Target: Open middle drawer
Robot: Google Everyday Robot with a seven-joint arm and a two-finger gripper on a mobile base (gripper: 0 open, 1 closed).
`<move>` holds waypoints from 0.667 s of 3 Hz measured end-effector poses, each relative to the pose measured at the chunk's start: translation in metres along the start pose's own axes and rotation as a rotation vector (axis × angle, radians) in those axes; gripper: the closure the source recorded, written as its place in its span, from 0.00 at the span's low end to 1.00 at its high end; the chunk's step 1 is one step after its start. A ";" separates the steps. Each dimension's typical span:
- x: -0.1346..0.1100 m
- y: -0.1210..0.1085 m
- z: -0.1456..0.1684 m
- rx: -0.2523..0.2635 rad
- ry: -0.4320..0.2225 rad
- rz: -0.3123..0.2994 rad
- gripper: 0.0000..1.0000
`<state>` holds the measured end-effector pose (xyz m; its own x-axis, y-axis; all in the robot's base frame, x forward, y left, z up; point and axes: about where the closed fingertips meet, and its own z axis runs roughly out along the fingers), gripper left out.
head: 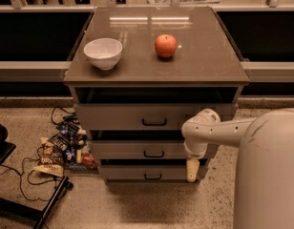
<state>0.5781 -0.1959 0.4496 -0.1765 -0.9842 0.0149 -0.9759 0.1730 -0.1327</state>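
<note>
One claw hangs by middle drawer, perhaps touching.

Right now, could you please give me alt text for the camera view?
The gripper hangs low before the right side of the cabinet, near the middle drawer, clear of its black handle. A white bowl and an apple sit on top.

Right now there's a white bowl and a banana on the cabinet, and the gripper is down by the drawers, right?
No banana: the camera view shows a red apple beside the white bowl on the cabinet. The gripper is down by the drawers, near the middle drawer.
</note>
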 end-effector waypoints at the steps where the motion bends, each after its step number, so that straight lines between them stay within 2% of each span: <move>1: 0.003 -0.005 0.023 -0.027 -0.040 0.032 0.27; 2: 0.003 -0.006 0.025 -0.032 -0.048 0.036 0.49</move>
<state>0.5864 -0.2013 0.4256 -0.2056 -0.9780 -0.0367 -0.9728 0.2083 -0.1010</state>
